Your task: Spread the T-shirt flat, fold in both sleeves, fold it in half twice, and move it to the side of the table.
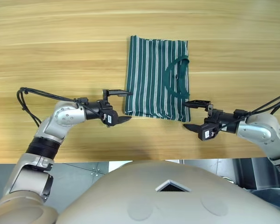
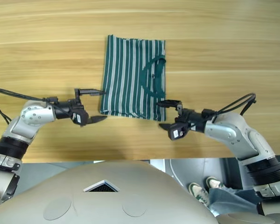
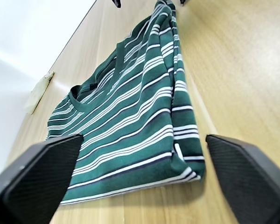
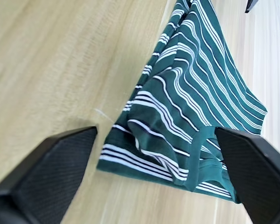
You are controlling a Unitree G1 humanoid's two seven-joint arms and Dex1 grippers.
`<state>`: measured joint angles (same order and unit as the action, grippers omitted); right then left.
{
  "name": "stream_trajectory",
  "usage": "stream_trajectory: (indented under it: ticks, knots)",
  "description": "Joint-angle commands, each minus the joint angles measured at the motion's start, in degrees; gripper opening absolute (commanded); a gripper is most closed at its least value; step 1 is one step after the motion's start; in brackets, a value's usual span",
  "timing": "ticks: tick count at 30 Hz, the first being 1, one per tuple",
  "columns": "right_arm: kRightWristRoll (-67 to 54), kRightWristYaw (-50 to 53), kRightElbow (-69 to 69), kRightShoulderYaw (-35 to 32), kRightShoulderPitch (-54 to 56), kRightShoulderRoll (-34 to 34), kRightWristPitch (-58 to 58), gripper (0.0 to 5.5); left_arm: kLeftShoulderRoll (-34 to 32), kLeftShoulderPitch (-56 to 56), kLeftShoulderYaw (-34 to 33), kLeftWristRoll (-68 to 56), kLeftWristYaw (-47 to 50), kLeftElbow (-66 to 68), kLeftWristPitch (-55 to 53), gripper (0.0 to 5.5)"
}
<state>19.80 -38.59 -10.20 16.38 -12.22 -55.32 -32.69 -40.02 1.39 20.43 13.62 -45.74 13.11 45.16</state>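
The left arm (image 1: 60,119) is bent at the elbow on the robot's left, its forearm pointing in toward the middle. Its left gripper (image 1: 126,106) stands wide open, one black finger farther forward than the other and both aimed inward. The right arm (image 1: 263,133) mirrors it from the other side with the forearm turned inward, and the right gripper (image 1: 190,115) is likewise spread wide, its fingers (image 4: 51,163) far from each other and facing the left gripper, the two grippers well apart.
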Motion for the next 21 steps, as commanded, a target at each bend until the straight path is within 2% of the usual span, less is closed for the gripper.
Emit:
stream_trajectory:
  ticks: [1, 15, 21]
  knots:
    - [5.6, -1.6, 3.6, 2.5, -0.6, 0.9, 3.4, 4.69, -2.7, -1.5, 2.8, 6.3, -0.8, 3.7, -1.7, 3.93]
    - [6.0, -1.6, 4.3, 3.8, 0.3, 1.6, 3.5, 1.95, -3.7, -0.6, 5.4, 5.9, 0.8, 4.7, -1.1, 1.34]
    - [6.0, -1.5, 4.0, 3.4, 0.0, 1.4, 3.9, 0.91, -3.4, 0.7, 5.7, 6.7, 1.7, 6.6, -1.0, 0.48]
